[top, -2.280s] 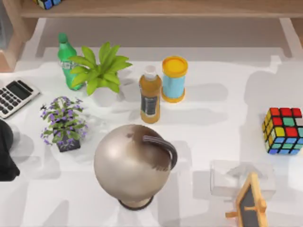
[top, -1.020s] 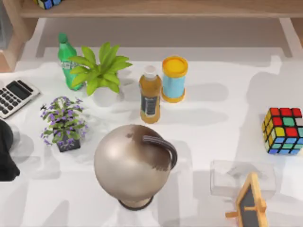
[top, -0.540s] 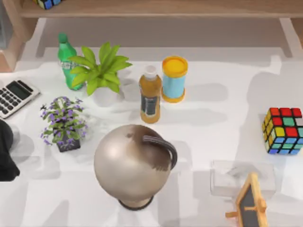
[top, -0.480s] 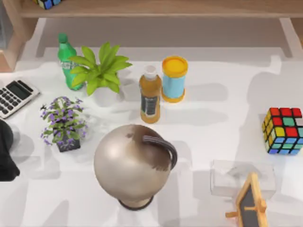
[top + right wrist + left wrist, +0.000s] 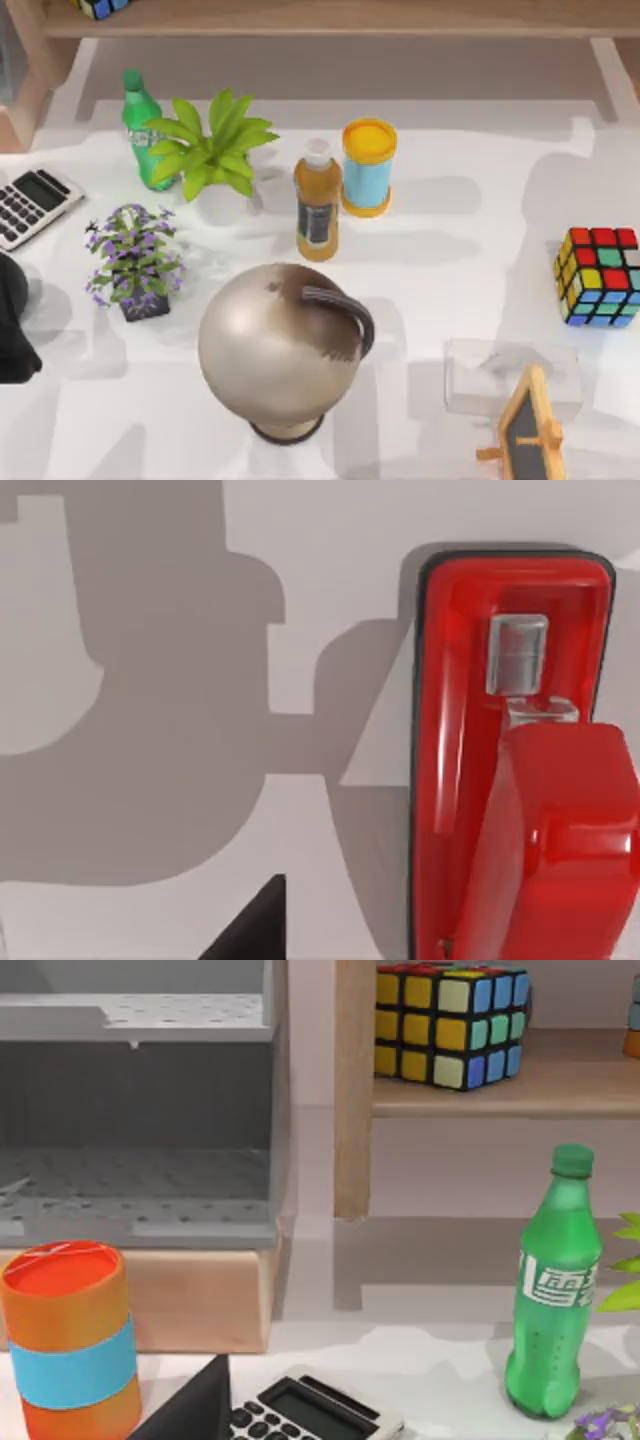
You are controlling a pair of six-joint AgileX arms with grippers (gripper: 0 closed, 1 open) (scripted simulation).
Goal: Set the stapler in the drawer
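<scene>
Dark L arm [image 5: 12, 320] sits low at left edge of white worktop [image 5: 450, 250], by grey calculator [image 5: 35, 205]. Its wrist looks level twd grey perforated drawer [image 5: 140, 1170]. L pincer [image 5: 190, 1415]: grip state can't tell. R wrist points straight down at glossy red wedge-shaped stapler [image 5: 520, 780], which lies flat on worktop. R pincer [image 5: 250, 925] is just beside it, apart; state can't tell.

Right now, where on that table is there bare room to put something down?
The widest bare stretch lies between the yellow-lidded can and the Rubik's cube, above the tissue box. The near left corner, below the purple flower pot, is free too. It is crowded around the green bottle, leafy plant and juice bottle.
</scene>
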